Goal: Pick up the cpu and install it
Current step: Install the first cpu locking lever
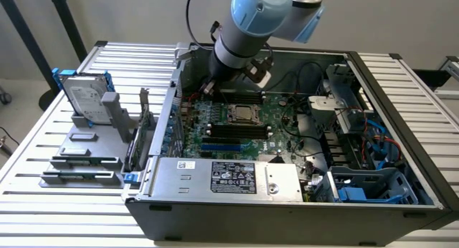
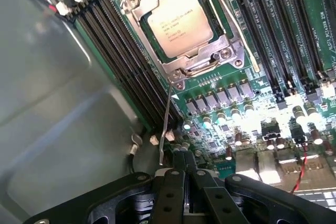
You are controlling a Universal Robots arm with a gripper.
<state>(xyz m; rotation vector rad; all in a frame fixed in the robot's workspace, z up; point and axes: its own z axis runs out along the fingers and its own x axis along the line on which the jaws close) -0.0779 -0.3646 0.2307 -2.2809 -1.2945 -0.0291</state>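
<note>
Fingers (image 2: 184,158) pressed together, just beside thin lever (image 2: 167,114) | cpu (image 2: 180,23) seated in socket (image 2: 206,60)

cpu (image 2: 180,23): silver, faint dark lettering, apparently | motherboard (image 2: 210,83): green | arm (image 1: 265,11): pale blue | hard-drive bracket (image 1: 57,76): blue | table (image 1: 43,130): white slats

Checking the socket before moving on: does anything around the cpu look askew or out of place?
The cpu lies flat and square inside the socket frame. One oddity: the thin socket lever juts away from the frame toward the gripper instead of lying alongside it, so it looks unlatched. Nothing looks spilled or damaged.
</note>
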